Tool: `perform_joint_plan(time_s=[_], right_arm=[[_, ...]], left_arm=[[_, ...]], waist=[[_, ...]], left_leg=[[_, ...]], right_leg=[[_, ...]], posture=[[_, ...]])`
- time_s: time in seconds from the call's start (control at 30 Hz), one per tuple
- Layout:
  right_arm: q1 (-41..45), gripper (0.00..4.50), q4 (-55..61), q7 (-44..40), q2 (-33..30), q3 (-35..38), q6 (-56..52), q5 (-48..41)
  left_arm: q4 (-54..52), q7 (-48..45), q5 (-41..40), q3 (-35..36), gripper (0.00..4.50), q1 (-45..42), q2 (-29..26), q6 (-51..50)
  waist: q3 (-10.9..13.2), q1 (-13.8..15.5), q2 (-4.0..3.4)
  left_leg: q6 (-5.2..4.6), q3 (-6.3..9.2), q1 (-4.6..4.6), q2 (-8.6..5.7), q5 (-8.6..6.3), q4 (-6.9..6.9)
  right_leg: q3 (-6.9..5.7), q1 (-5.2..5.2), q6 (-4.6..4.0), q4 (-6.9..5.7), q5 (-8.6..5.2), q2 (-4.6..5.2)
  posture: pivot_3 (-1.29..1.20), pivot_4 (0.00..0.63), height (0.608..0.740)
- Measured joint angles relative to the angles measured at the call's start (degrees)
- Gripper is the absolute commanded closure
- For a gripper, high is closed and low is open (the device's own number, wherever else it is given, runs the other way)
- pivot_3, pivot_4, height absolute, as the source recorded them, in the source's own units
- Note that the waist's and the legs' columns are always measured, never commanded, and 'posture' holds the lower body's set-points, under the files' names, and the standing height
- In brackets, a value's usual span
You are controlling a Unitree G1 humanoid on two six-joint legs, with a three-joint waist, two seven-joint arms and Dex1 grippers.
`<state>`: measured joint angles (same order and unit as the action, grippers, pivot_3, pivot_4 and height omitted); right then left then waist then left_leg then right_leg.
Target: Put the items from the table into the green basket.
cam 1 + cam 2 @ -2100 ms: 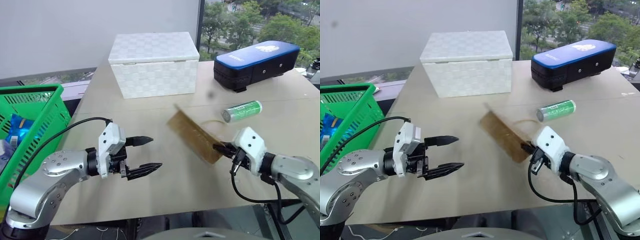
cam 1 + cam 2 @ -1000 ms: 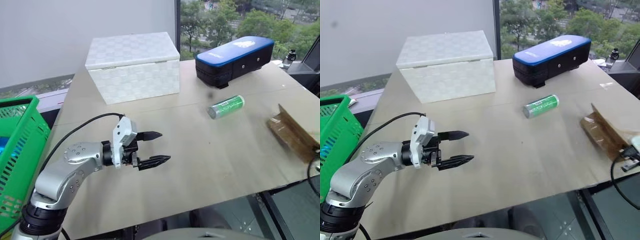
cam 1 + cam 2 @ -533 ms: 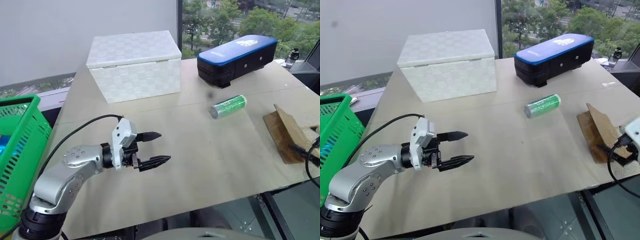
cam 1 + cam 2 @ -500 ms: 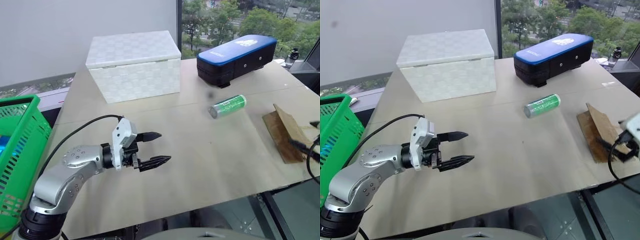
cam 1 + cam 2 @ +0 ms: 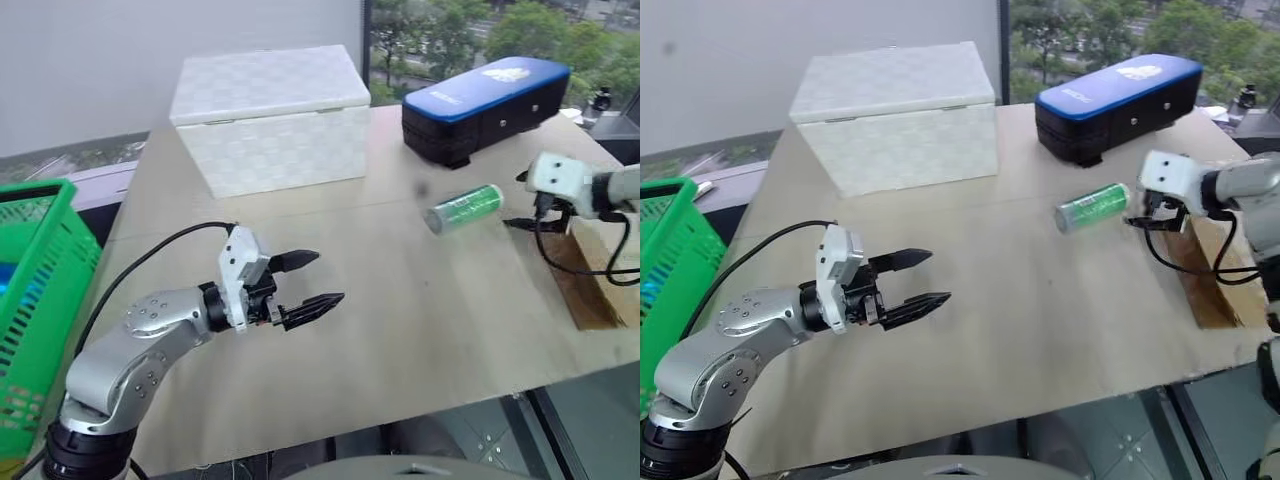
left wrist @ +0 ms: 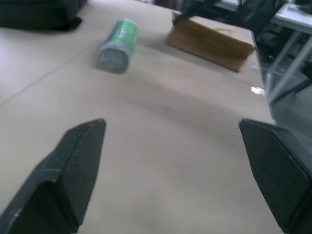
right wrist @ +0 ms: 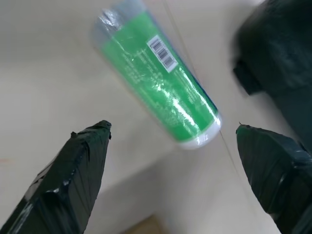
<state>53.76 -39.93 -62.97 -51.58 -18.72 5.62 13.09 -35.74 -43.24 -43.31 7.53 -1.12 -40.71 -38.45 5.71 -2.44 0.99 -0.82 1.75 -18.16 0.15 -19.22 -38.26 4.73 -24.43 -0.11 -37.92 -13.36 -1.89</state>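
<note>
- Right gripper [image 7: 170, 141]: jaws wide open, nothing in them, just right of the green can [image 5: 463, 208].
- Can lies on its side on the surface [image 5: 400, 330], right of centre, near the black-blue case [image 5: 485, 95].
- Brown paper bag [image 5: 590, 285] propped up at right edge.
- Left gripper [image 5: 312, 280]: jaws open, empty, over near-left surface.
- Green basket [image 5: 40, 300] far left, off the surface.
- White box [image 5: 270, 115] at far side.

The green basket [image 5: 45, 300] is cut off at the left edge, and the paper bag [image 5: 590, 290] at the right
</note>
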Motion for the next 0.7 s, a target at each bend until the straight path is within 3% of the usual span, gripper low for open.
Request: perform_joint_plan(time_s=[0.07,0.2,0.5,0.63,0.7], right_arm=[[5.1,0.1,-8.3,0.3,3.2,-2.3,2.6,2.9],[11.2,0.1,-19.1,0.1,8.6,-4.7,6.3,6.5],[15.6,0.1,-30.7,2.1,12.6,-10.0,10.1,15.5],[16.3,1.15,-32.9,1.7,12.9,-10.5,8.8,16.7],[16.5,1.97,-33.4,1.5,12.8,-10.0,8.4,16.6]], left_arm=[[-1.4,1.5,-0.2,1.5,0.0,2.2,0.3,0.0],[-4.6,4.6,-1.0,3.5,0.0,6.1,1.5,0.0],[-8.2,8.0,-1.2,3.8,0.0,11.2,2.9,0.6],[-8.2,8.0,-1.1,3.9,0.0,11.6,3.1,1.6],[-8.2,8.0,-1.0,3.6,0.0,11.6,3.3,2.0]], waist=[[0.0,1.3,-0.02],[0.0,3.3,-0.03],[0.0,6.7,-0.09],[0.0,7.1,-0.1],[0.0,7.2,-0.12]], left_leg=[[0.03,0.07,-0.81,0.0,0.02,-0.05],[0.04,0.24,-1.57,0.01,0.02,-0.1],[0.06,0.26,-1.61,-0.09,0.03,-0.18],[0.08,0.3,-1.61,-0.09,0.05,-0.18],[0.08,0.31,-1.6,-0.09,0.05,-0.18]], right_leg=[[-0.15,-0.83,-0.08,-0.08,0.08,0.14],[-0.41,-1.52,-0.15,-0.09,0.13,0.26],[-0.97,-1.33,-0.15,-0.07,0.14,0.68],[-1.03,-1.29,-0.16,-0.06,0.13,0.69],[-1.06,-1.25,-0.16,-0.06,0.13,0.69]], posture=[[0.15,0.092,0.74],[0.19,0.104,0.74],[0.23,0.104,0.74],[0.23,0.098,0.74],[0.23,0.095,0.74]])
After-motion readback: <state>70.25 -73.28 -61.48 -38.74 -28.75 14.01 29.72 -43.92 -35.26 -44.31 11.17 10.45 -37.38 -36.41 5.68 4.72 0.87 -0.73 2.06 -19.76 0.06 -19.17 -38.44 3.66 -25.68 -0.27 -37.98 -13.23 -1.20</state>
